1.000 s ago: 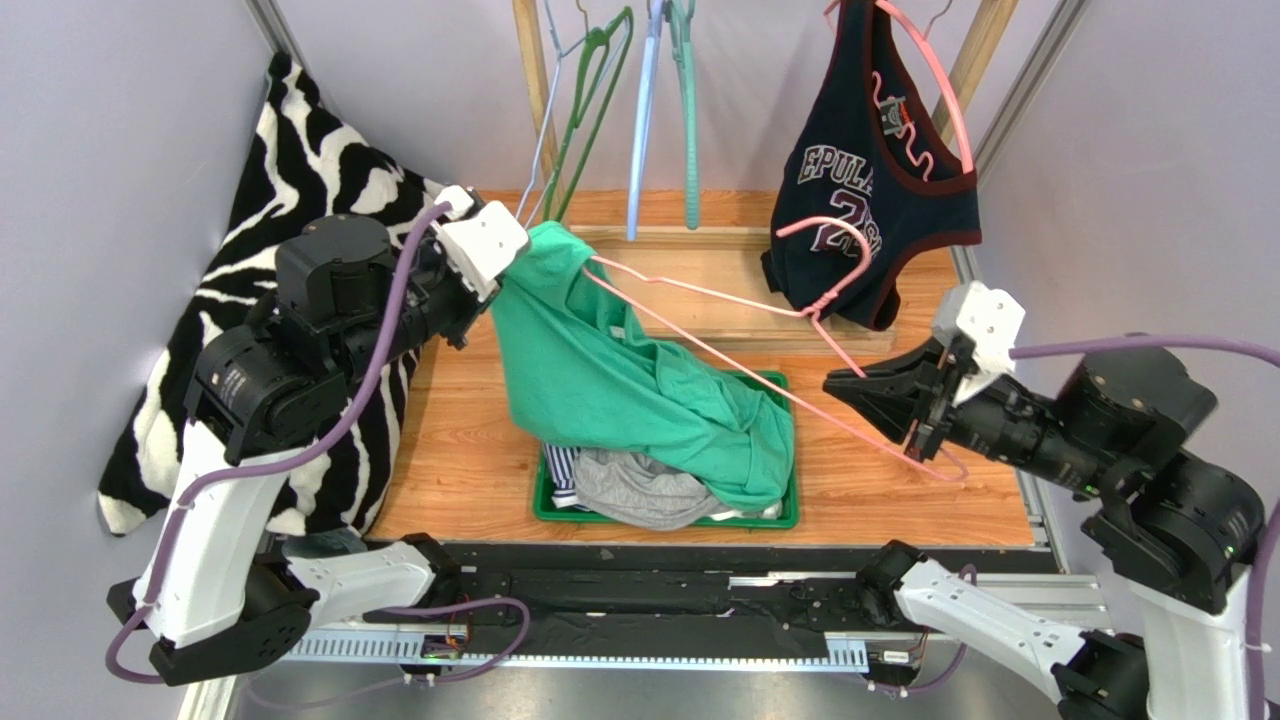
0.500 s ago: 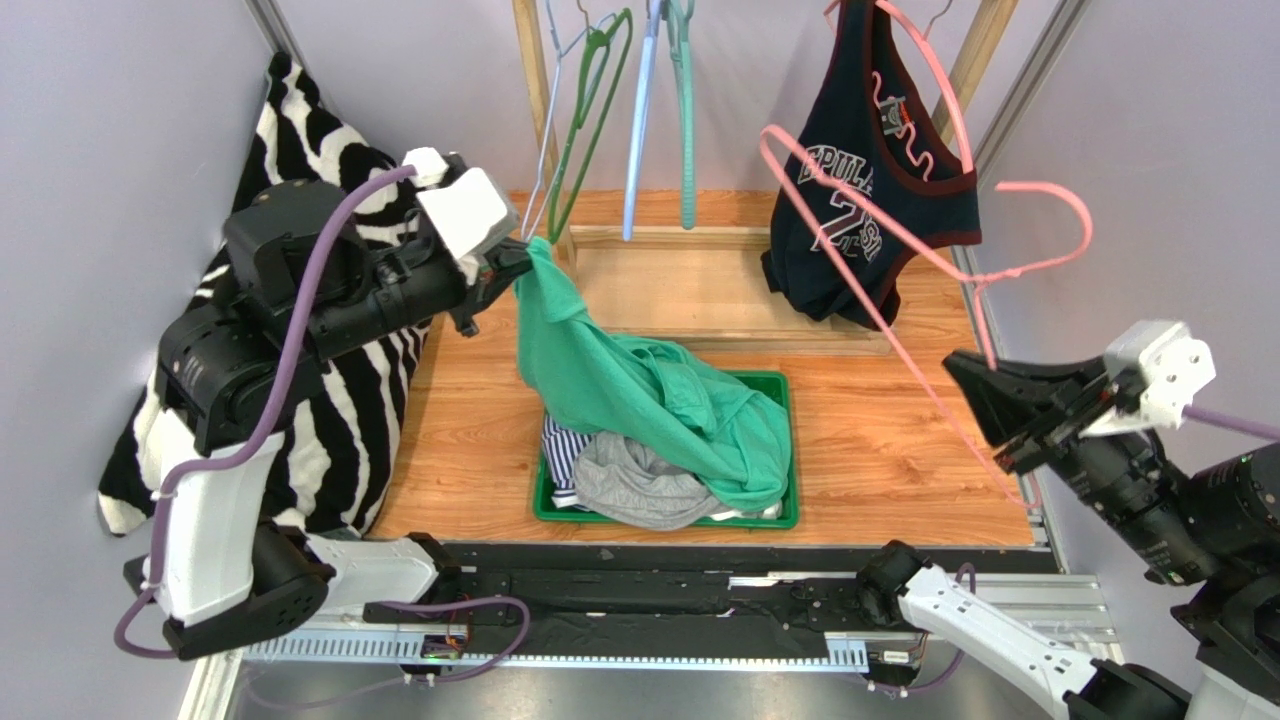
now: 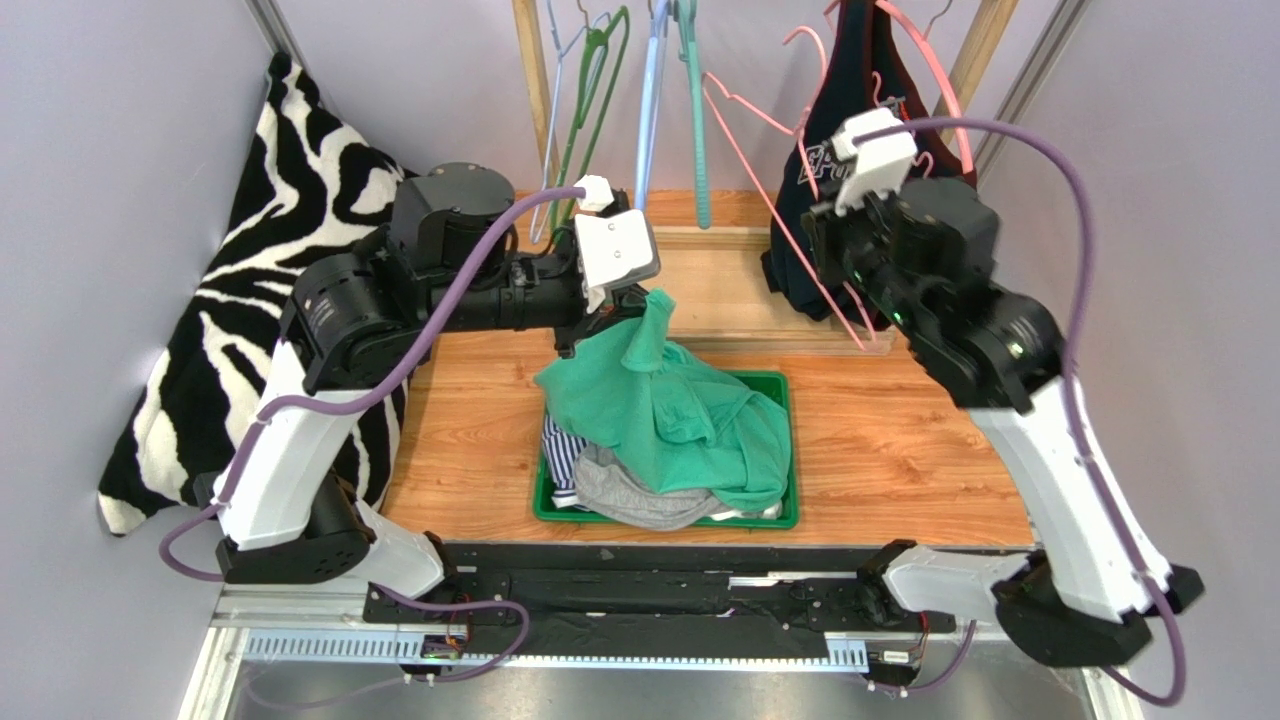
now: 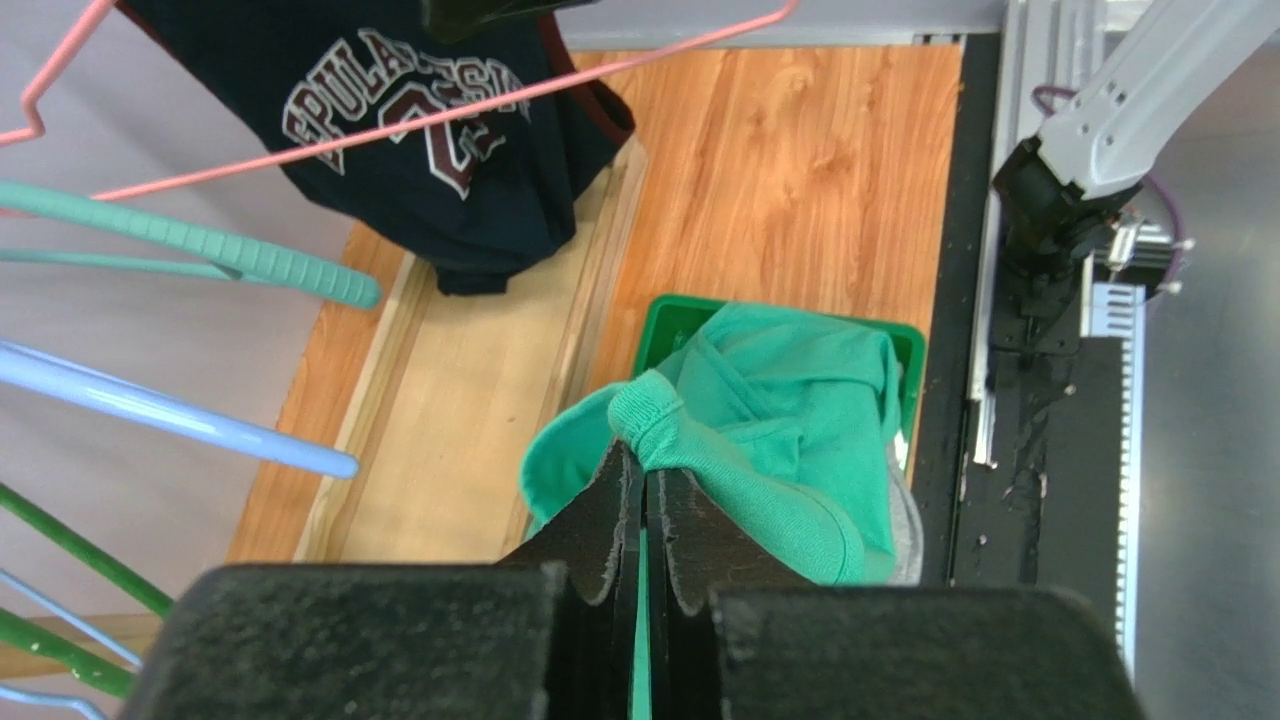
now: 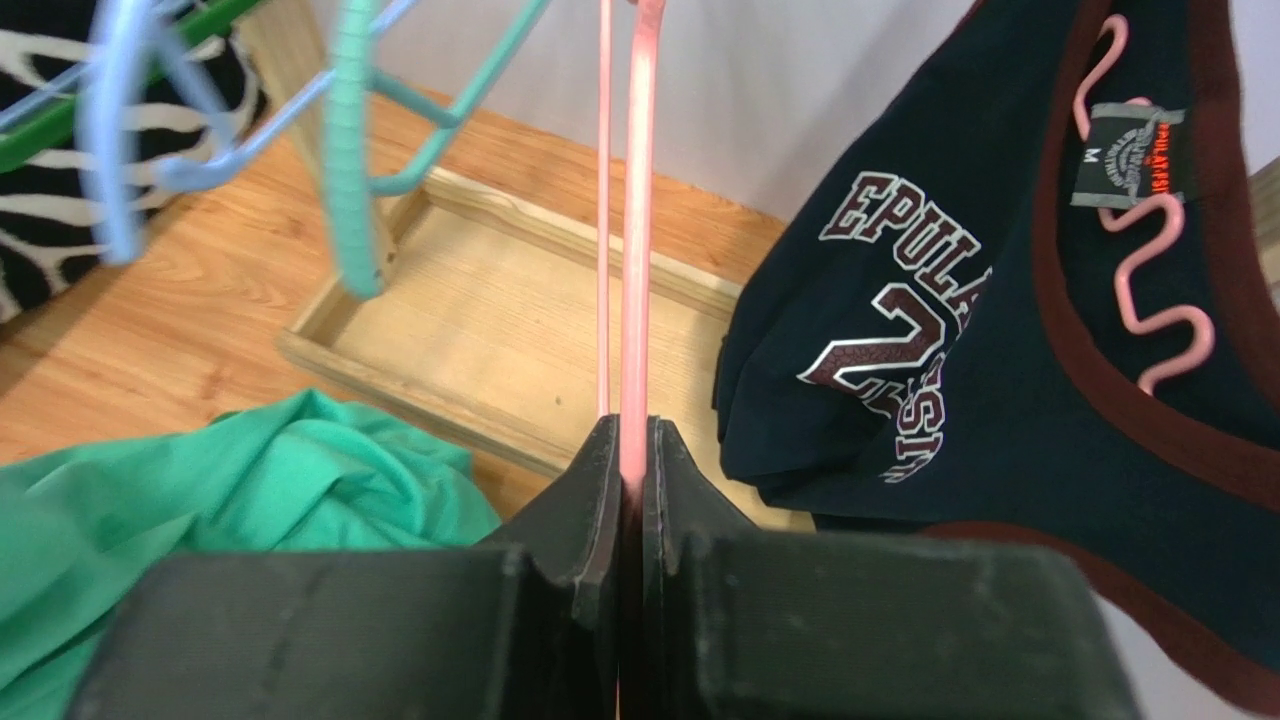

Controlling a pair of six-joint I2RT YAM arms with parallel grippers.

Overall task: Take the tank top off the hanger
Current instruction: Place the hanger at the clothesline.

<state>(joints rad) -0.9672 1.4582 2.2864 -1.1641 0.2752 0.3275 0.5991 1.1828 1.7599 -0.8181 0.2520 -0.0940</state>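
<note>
Top external: left gripper (image 3: 613, 305), jaws clamped on a hem of the green tank top (image 3: 669, 405), which drapes into the green tray (image 3: 780, 393); right gripper (image 3: 830, 255), jaws clamped on the bare pink hanger (image 3: 759, 168), well apart from the top. Left wrist: left gripper (image 4: 643, 480) pinching green tank top (image 4: 766, 405) fabric. Right wrist: right gripper (image 5: 631, 450) shut on the pink hanger (image 5: 636, 225), beside the dark jersey (image 5: 962, 345).

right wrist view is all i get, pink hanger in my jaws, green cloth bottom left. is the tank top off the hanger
observer: yes. From above, the pink hanger in the right gripper is bare, raised by the rail and apart from the green tank top.
operator: whats holding the top
observer: the left gripper is shut on one fold.
operator: and the rest of it
observer: it drapes over the clothes in the green tray.
</note>
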